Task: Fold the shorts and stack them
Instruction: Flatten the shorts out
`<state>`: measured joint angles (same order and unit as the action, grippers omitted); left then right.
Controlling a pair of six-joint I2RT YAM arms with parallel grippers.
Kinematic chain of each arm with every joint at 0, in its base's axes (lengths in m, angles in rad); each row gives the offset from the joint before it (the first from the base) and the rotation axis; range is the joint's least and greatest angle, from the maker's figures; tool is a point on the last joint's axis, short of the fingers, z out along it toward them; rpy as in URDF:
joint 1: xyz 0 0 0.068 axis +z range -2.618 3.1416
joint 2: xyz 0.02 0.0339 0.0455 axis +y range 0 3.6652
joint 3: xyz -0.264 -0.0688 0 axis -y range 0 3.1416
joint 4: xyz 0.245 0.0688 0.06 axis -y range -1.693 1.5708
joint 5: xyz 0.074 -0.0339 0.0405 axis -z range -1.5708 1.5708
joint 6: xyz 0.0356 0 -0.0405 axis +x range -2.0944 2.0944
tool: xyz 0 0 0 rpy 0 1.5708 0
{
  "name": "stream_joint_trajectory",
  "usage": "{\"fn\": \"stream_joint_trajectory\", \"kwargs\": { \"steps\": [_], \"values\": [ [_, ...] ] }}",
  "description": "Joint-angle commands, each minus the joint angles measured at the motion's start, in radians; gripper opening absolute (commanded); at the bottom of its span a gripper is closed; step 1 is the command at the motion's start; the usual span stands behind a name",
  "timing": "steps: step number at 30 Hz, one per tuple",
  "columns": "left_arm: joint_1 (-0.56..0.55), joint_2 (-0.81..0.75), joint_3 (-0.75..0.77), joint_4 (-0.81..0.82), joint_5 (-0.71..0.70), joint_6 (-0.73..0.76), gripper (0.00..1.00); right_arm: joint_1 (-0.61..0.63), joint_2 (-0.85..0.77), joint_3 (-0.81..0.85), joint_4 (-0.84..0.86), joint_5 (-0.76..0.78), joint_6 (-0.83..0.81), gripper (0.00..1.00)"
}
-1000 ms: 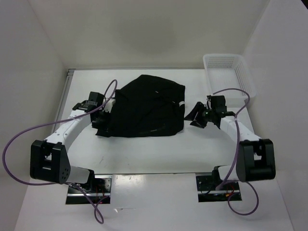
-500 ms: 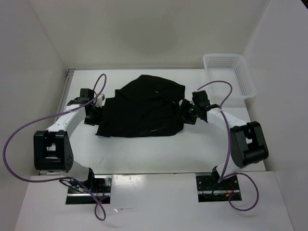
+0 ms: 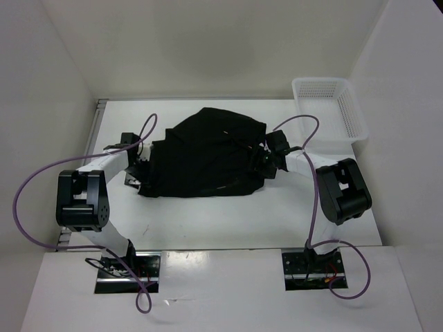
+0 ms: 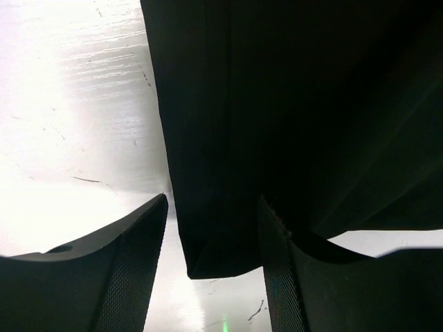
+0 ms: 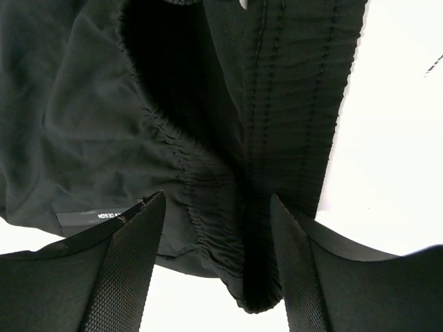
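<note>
Shorts [image 3: 208,155] of black cloth lie in a rumpled heap on the middle of the table [image 3: 208,221], not yet folded flat. They look light, limp and a little slick, so I judge they will sag and slide rather than hold a crease. The best places to take hold are probably the thick gathered waistband [image 5: 291,104] and the hemmed leg corner [image 4: 218,249], where the cloth is doubled and less likely to slip out of a pinch. The right claw [image 5: 216,207] sits at the heap's right edge. Its fingers are spread wide on either side of the waistband, with cloth between them but not squeezed. The left claw [image 4: 213,207] is at the left edge, likewise spread, with the leg corner between its fingers; one finger touches the cloth and the other stands just clear. Neither has hold of anything. A white basket [image 3: 327,104] stands well apart, at the far right corner of the table.
</note>
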<state>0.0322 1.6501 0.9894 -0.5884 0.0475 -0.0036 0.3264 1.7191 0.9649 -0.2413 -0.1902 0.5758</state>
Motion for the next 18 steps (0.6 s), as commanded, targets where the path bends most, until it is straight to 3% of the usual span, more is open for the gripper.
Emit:
{"fn": "stream_joint_trajectory", "kwargs": {
  "steps": [1, 6, 10, 11, 14, 16, 18],
  "values": [
    [0.006, 0.004, -0.008, 0.021, 0.015, 0.004, 0.62, -0.001, -0.013, 0.011, 0.003, 0.054, -0.001, 0.69],
    [0.006, 0.036, -0.028, 0.021, 0.078, 0.004, 0.59, -0.001, -0.012, 0.000, 0.043, -0.038, -0.022, 0.62],
    [0.006, 0.047, -0.009, 0.021, 0.098, 0.004, 0.40, -0.013, 0.019, -0.009, 0.068, -0.115, -0.010, 0.53],
    [0.006, 0.047, -0.009, 0.021, 0.098, 0.004, 0.29, -0.024, 0.019, -0.023, 0.068, -0.153, -0.010, 0.47],
    [0.006, 0.047, -0.009, 0.021, 0.098, 0.004, 0.12, -0.024, 0.019, -0.032, 0.080, -0.176, -0.001, 0.41],
    [0.006, 0.057, -0.009, 0.021, 0.098, 0.004, 0.06, -0.024, 0.019, -0.032, 0.080, -0.187, -0.001, 0.41],
    [0.006, 0.066, -0.020, 0.012, 0.089, 0.004, 0.03, -0.024, 0.008, -0.032, 0.071, -0.196, -0.001, 0.29]
  ]
}}
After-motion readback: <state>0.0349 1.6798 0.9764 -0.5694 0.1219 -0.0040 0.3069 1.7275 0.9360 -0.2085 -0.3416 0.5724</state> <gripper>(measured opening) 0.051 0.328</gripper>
